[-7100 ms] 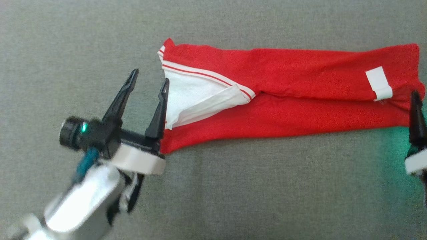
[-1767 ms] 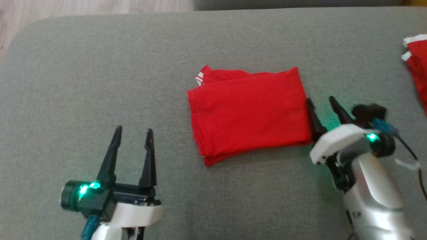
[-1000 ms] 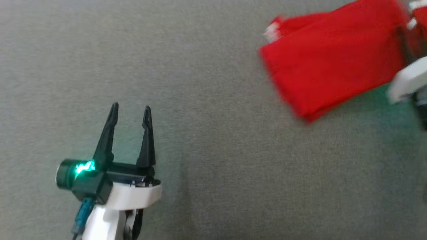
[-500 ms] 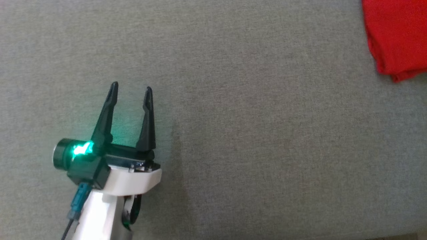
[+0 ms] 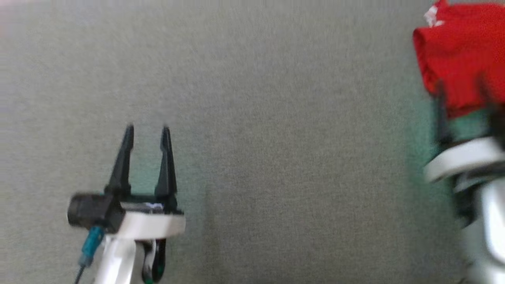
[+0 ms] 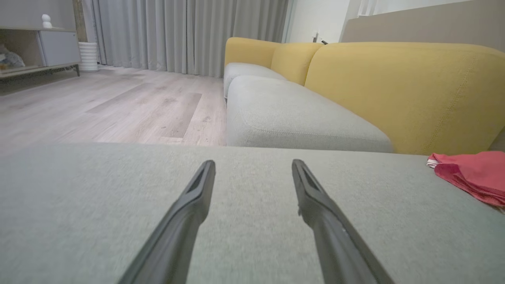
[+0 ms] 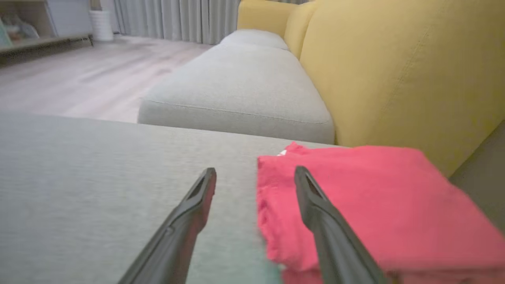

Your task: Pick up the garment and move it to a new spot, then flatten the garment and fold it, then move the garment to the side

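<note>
Folded red garment [image 7: 355, 205] lies at the far right of the grey cushion [image 5: 276, 138]. The right end effector [image 7: 255, 169] is spread wide and empty, straddling its left edge. The left end effector [image 5: 148, 128] is wide too, well apart. For any further shift, pinch every layer, drag low and keep the fold square.

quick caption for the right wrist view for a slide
Open right gripper at the edge of the folded red garment lying on the grey cushion, yellow sofa back behind.
</note>
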